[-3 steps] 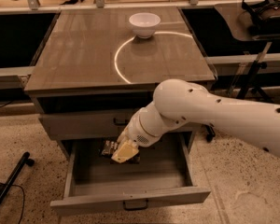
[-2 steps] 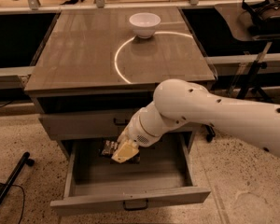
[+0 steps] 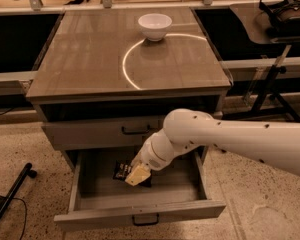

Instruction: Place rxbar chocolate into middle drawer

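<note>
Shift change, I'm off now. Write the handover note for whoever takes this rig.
Hand: low inside the open wide grey-tan middle drawer; grip cannot be judged.
Flat snack bar in dark wrapper: inside that drawer, left of centre, partly under the hand.
Done: drawer open, bar inside.
Left: confirm release, withdraw the arm.
White round bowl sits on the cabinet top.

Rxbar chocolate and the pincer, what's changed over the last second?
The pincer has sunk a little lower into the open middle drawer, and the rxbar chocolate at its tip went down with it. No release is visible. The drawer stayed open, and the white bowl on the cabinet top did not move.
</note>
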